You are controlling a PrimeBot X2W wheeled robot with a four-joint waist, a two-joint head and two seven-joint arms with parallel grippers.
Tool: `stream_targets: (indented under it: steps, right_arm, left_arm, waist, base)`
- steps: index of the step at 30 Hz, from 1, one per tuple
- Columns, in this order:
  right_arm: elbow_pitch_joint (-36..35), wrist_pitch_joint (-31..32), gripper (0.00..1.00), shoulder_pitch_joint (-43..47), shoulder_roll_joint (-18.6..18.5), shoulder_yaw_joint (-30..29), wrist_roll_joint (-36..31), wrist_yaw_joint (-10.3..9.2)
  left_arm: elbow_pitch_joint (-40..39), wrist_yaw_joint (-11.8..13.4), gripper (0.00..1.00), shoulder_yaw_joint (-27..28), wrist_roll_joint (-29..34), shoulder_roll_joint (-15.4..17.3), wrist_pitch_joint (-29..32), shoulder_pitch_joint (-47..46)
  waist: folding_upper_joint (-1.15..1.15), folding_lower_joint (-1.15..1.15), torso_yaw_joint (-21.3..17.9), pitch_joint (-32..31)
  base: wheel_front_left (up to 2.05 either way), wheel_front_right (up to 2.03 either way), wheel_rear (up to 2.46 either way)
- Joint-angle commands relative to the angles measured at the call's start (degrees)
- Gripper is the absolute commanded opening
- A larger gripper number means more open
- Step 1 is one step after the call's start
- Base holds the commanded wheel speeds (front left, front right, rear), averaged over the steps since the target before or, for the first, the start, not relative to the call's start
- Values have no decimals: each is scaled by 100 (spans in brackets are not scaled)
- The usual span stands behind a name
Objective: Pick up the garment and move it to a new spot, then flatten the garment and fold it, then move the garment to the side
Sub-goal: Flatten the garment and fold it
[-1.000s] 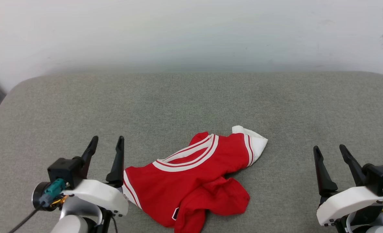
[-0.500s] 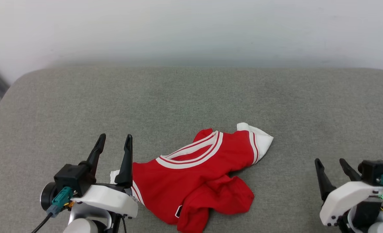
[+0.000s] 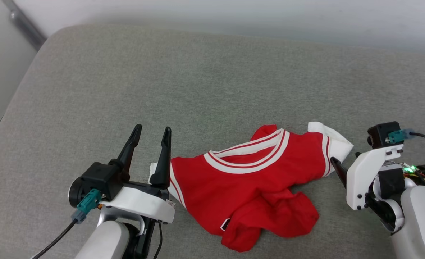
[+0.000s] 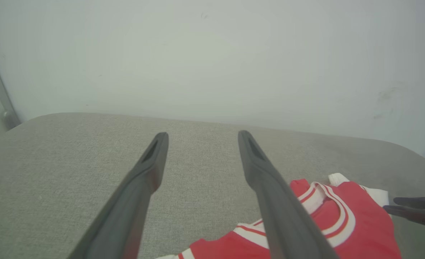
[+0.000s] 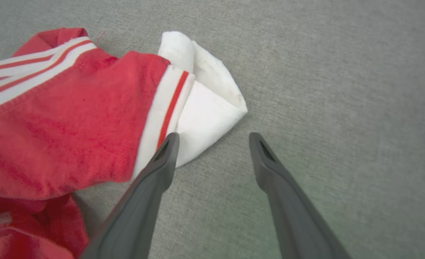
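Red cloth, soft and rumpled: the garment [image 3: 248, 183] lies in a loose heap on the near part of the surface [image 3: 212, 72], between the two grippers. Its collar [image 3: 255, 154], a broad white band with thin red stripes, faces up in a shallow arc. The body below it is bunched into folds, the lower part doubled over itself toward the robot. A white sleeve [image 5: 205, 104], edged with the same stripe trim, sticks out on the robot's right, creased to a blunt point.

By my reading the task is at its very start. Nothing is lifted, flattened or folded, and nothing grips the garment. The pick-up, the move to a new spot, the flattening, the fold and the shift aside are all left to do.

The right gripper [image 5: 214, 136] tilts down at the white sleeve, its fingers wide and empty. One finger is over the sleeve's edge and the other over bare surface; whether either touches the cloth I cannot tell. The left gripper [image 3: 152, 128] sits just beside the garment's left edge, fingers wide too and holding nothing, pointing across the surface.

That surface is grey woven upholstery, padded, with rounded corners. Behind it stands a plain pale wall [image 4: 212, 54].
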Motion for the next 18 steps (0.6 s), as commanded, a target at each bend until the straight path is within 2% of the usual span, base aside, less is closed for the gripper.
stream_targets:
  steps: [1,9,10,11,14,18]
  right_arm:
    - [112,50,100,-160,-79,98,74,-4]
    - [1220,476,100,-407,-192,454,344,-5]
    - [1338,538,37,-391,-173,476,403,-5]
    - [1412,563,0,-390,-163,513,446,-4]
    - [1378,367,0,-532,-205,531,526,-4]
    - [940,-75,0,-805,-362,343,488,-7]
  left_arm:
    - [44,-34,100,-13,17,-41,-39,-103]
    - [332,-145,100,-25,55,-157,-125,-258]
    - [358,-156,100,-23,54,-165,-136,-262]
    - [385,-163,100,-18,50,-169,-142,-259]
    - [451,-149,100,19,41,-142,-147,-176]
    - [497,-109,100,67,10,-68,-133,-27]
  waist:
    - [0,0,258,252]
    - [0,0,443,412]
    - [0,0,445,402]
    - [0,0,440,384]
    - [0,0,366,289]
    - [0,0,175,96]
  base:
    - [0,0,0]
    - [0,0,0]
    - [0,0,0]
    - [0,0,0]
    - [0,0,0]
    - [0,0,0]
